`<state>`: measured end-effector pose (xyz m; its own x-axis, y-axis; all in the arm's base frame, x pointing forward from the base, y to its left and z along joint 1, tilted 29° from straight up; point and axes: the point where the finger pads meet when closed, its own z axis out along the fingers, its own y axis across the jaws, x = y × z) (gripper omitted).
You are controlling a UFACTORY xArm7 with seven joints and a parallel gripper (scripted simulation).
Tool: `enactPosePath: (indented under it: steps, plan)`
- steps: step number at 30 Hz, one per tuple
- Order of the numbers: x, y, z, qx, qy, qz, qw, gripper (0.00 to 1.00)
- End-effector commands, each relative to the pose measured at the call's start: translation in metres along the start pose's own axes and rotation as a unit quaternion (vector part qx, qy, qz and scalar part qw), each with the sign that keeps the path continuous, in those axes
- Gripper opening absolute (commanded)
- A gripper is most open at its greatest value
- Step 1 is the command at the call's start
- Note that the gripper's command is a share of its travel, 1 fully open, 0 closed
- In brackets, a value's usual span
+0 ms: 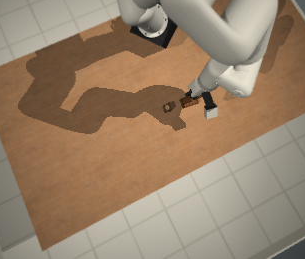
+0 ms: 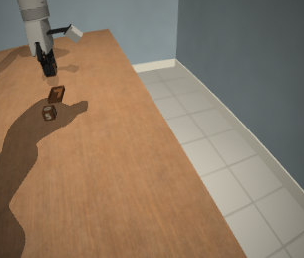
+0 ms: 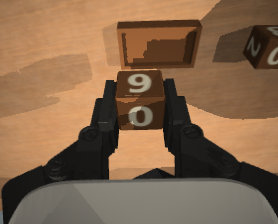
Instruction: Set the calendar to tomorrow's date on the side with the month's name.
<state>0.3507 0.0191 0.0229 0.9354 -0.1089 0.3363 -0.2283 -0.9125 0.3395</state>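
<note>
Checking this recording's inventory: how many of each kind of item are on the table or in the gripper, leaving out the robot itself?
Number cubes: 2 (one in the gripper, showing 9 and 0; one on the table)
Trays: 1
Total: 3

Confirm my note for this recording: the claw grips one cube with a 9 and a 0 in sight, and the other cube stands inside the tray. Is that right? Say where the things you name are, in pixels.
Not quite: the other cube (image 1: 168,107) (image 2: 49,113) (image 3: 265,47) stands on the table outside the tray (image 1: 189,102) (image 2: 56,94) (image 3: 160,24), as the exterior view shows. The claw (image 3: 140,94) does grip one cube (image 3: 140,102) with a 9 and a 0 in sight.
</note>
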Motion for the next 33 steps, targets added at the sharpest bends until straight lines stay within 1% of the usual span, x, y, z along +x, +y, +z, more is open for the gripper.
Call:
enactPosePath:
  steps: [1, 7, 16, 21, 24, 26, 29, 30, 31, 33]
  plan:
    - [0.001, 0.000, -0.033, 0.000, 0.004, 0.000, 1.000, 0.29]
    - [0.001, 0.000, -0.039, 0.000, 0.004, 0.000, 1.000, 0.29]
    - [0.001, 0.000, -0.039, -0.001, 0.003, 0.001, 1.000, 0.29]
    - [0.000, 0.001, -0.038, -0.003, 0.002, 0.016, 1.000, 0.29]
    - [-0.004, 0.003, -0.037, -0.011, -0.003, 0.060, 0.998, 0.29]
    - [-0.008, 0.004, -0.036, -0.019, -0.007, 0.110, 0.994, 0.29]
    - [-0.011, 0.005, -0.035, -0.024, -0.009, 0.140, 0.990, 0.29]
    - [-0.013, 0.006, -0.035, -0.029, -0.011, 0.171, 0.985, 0.29]
    - [-0.013, 0.006, -0.034, -0.030, -0.011, 0.175, 0.984, 0.29]
    - [-0.016, 0.006, -0.034, -0.036, -0.013, 0.214, 0.976, 0.29]
